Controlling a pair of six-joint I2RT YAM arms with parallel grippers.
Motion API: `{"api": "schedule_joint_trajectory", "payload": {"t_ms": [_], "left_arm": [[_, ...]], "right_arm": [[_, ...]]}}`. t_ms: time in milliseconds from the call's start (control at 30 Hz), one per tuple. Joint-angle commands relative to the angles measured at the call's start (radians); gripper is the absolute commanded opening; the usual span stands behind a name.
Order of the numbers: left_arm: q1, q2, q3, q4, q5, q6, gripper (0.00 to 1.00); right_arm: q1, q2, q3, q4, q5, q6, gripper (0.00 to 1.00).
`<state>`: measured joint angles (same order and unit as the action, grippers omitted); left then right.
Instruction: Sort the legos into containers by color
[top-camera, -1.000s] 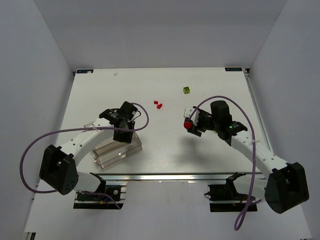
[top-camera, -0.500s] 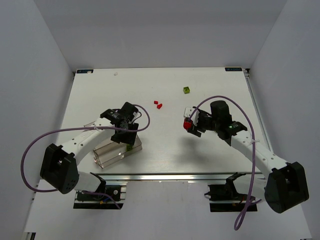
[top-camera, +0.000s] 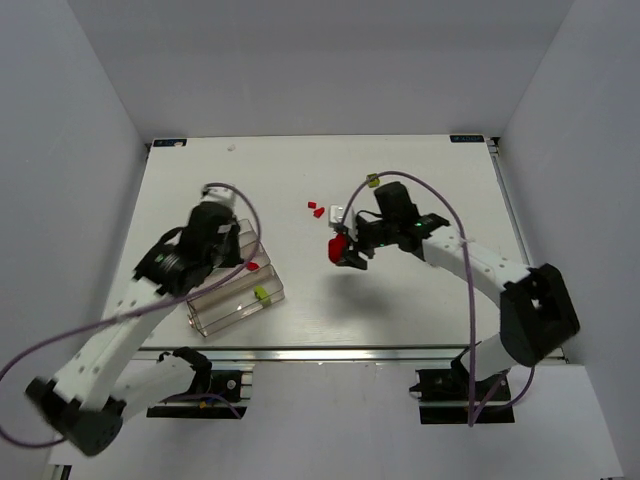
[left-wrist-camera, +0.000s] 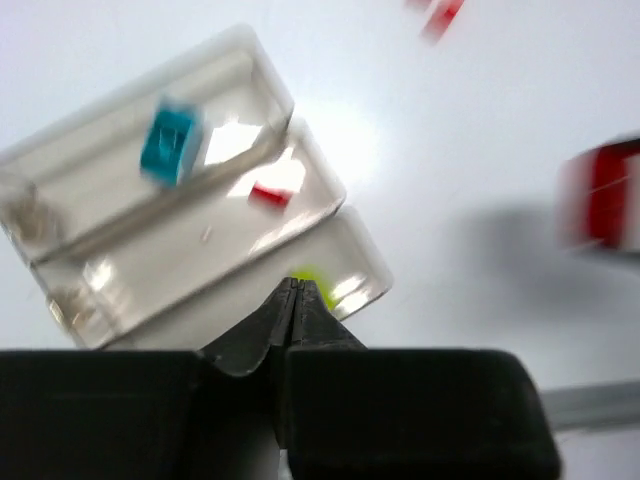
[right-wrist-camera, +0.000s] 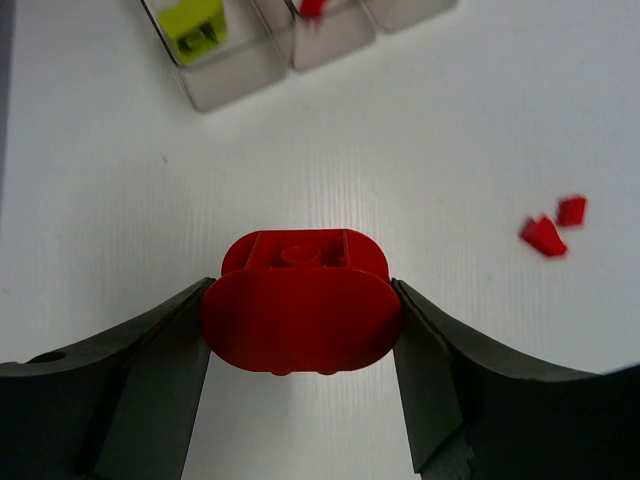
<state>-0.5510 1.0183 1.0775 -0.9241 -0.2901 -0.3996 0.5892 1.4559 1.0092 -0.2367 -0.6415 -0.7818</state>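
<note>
The troughs (left-wrist-camera: 150, 270) hold a cyan brick (left-wrist-camera: 172, 140), a red bit (left-wrist-camera: 268, 195) and a green brick (left-wrist-camera: 312, 278), while my right hand (right-wrist-camera: 302, 330) clamps a red block (right-wrist-camera: 300, 295), my left hand (left-wrist-camera: 292, 300) is pinched closed on nothing, and loose red bits (top-camera: 316, 209) wait on the worktop (top-camera: 300, 170).

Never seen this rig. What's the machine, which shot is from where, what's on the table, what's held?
Two robot arms bolted to a table, each ending in a two-finger pincer. The wide shot looks down from above and behind them; the other two come from cameras on the wrists. The left pincer is shut and empty, by the containers: clear joined troughs holding a cyan brick, a red bit and a lime brick, one per trough. The right pincer grips a red brick. Loose on the table: two red bits and a green brick.
</note>
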Motion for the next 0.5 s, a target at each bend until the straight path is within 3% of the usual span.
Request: {"api": "schedule_joint_trajectory", "payload": {"t_ms": [0,167,467], "left_arm": [[0.005,-0.205,0.045,0.161,-0.090,-0.050,0.13],[0.005,-0.280,0.042,0.214,-0.066,-0.047,0.34],[0.005,-0.340,-0.001,0.200,-0.058,-0.051,0.41]], "right_arm": [[0.089,0.142,0.142,0.003,-0.112,0.117,0.00],[0.201,0.311,0.331,0.054,-0.070,0.251,0.00],[0.327,0.615,0.709,0.073,0.083,0.455,0.00]]}}
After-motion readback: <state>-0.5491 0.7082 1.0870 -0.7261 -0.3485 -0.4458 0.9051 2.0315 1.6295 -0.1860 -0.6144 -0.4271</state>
